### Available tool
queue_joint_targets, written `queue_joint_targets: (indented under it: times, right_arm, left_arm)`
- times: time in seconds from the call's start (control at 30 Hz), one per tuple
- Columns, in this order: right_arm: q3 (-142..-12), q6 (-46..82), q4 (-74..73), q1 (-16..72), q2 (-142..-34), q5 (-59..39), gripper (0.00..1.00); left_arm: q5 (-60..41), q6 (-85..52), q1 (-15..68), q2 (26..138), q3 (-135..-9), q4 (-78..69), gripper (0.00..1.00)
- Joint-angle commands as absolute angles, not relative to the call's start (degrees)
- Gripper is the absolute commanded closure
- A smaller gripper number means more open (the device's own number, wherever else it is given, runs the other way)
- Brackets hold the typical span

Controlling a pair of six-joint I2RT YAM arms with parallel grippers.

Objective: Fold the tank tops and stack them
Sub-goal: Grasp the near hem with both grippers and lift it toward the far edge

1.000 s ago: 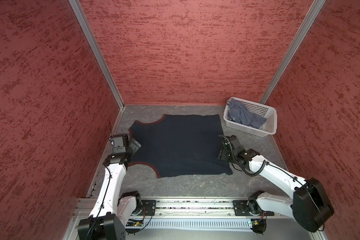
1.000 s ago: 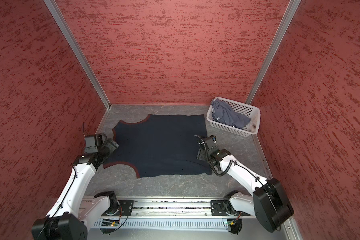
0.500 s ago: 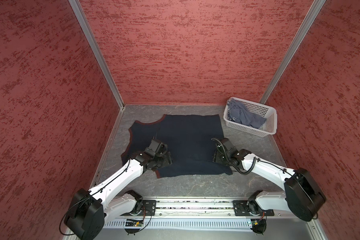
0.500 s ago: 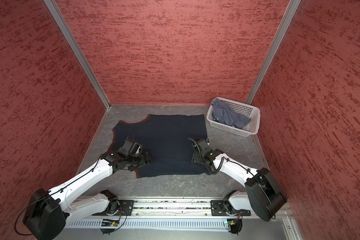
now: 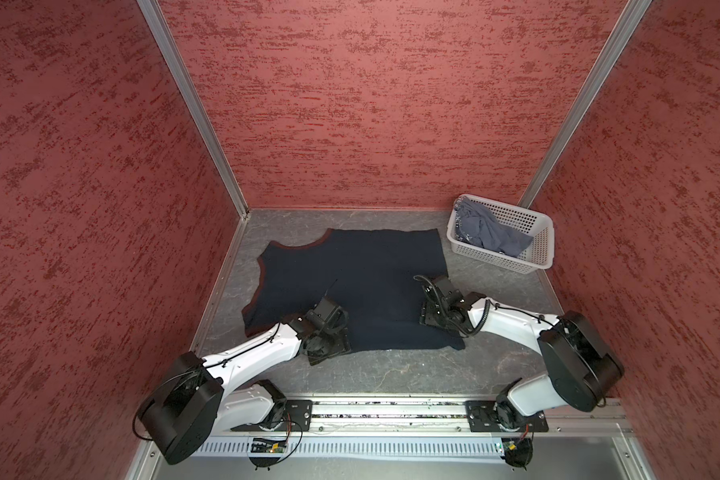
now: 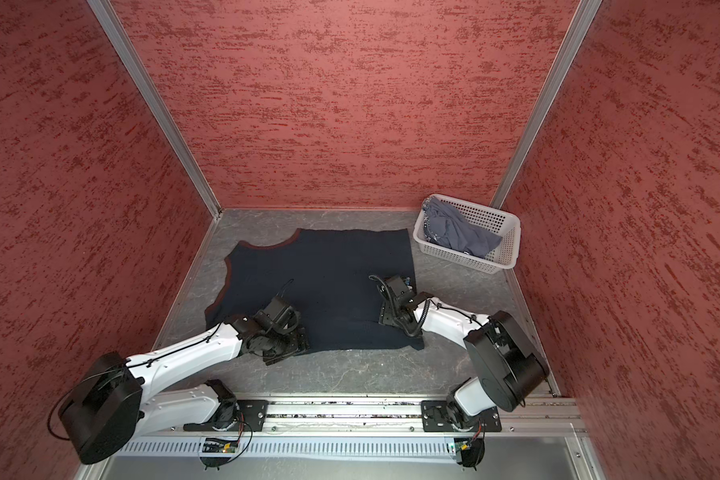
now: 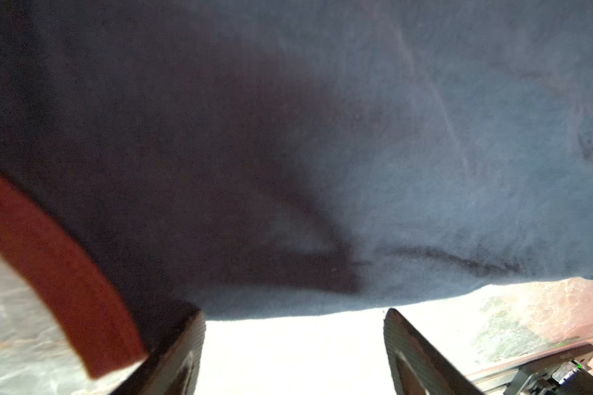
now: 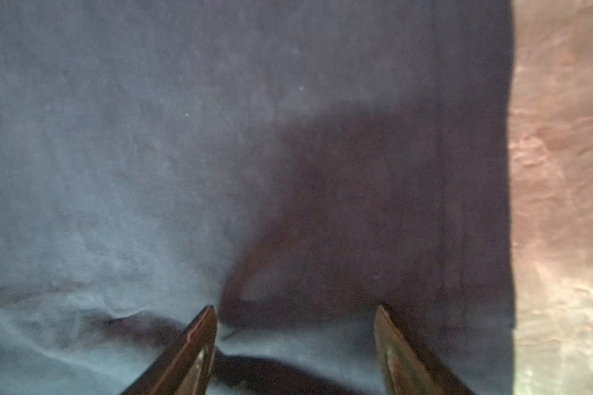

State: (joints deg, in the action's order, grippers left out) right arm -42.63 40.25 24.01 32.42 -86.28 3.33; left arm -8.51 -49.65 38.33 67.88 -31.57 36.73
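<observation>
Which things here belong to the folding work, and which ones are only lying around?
Belong to the job:
- navy tank top, spread flat on the table
- blue-grey tank top, crumpled inside the white basket

Only lying around:
- white basket, at the far right of the table
- table itself
- rail along the near edge

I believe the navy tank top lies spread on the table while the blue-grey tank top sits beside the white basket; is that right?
Not quite: the blue-grey tank top lies bunched inside the white basket, not beside it, as both top views show. The navy tank top is spread on the table.
</observation>
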Motion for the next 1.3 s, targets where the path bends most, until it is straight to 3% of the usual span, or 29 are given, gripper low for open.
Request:
queue_joint_targets:
  times: [0.0, 0.17, 0.43, 0.8, 1.0, 1.27]
  right_arm:
    - [-42.82, 40.14, 25.14, 30.99, -87.38, 5.87, 0.26]
    - [-42.65, 38.4, 24.46, 28.6, -87.79, 6.11, 0.25]
    - [-44.47, 36.48, 26.67, 28.39, -83.59, 7.15, 0.25]
    - [-39.48, 44.55, 31.24, 39.7, -73.83, 4.23, 0.26]
    - [-35.59, 49.35, 27.83, 43.95, -75.49, 0.52, 0.27]
    - [-31.64, 54.56, 28.42, 48.66, -76.85, -0.99, 0.3]
  left_arm:
    - [-5.48, -49.95, 37.97, 66.39, -28.41, 43.83, 0.17]
    - [-0.54, -53.5, 38.55, 61.64, -26.93, 51.21, 0.17]
    - [1.55, -52.24, 38.38, 55.07, -31.83, 46.85, 0.17]
    - [-4.62, -50.86, 39.09, 70.05, -35.38, 29.38, 0.18]
    - [-4.82, -50.93, 38.76, 73.84, -34.25, 29.03, 0.18]
    - [-2.61, -50.46, 36.01, 70.24, -30.38, 35.8, 0.17]
